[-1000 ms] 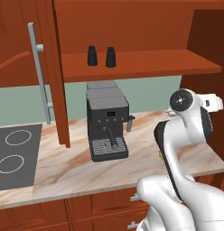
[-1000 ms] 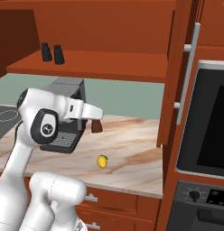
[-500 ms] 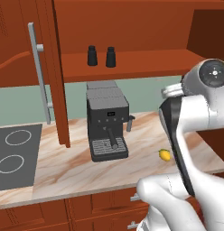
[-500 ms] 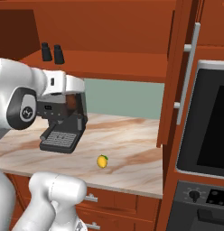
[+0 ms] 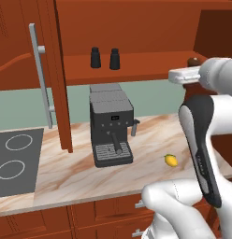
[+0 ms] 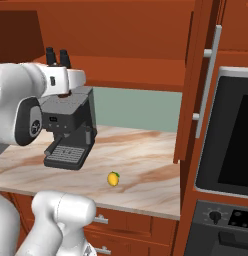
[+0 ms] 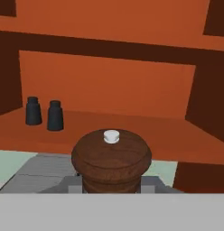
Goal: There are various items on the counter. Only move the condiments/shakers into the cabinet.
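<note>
The end effector (image 5: 192, 70) grips the mill (image 7: 111, 159) upright, knob up, at the cabinet (image 5: 150, 63) shelf's right end. Two shakers (image 5: 105, 58) stand far left; lemon (image 5: 170, 160) on worktop (image 5: 76, 172).

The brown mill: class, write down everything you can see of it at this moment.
The brown mill looks like dark turned wood, with a broad rounded cap and a small white knob on top. It stands upright, close before the hand camera, raised to the level of the cabinet shelf, where two black shakers already stand. Its lower body is hidden, so the grip itself cannot be seen.
</note>
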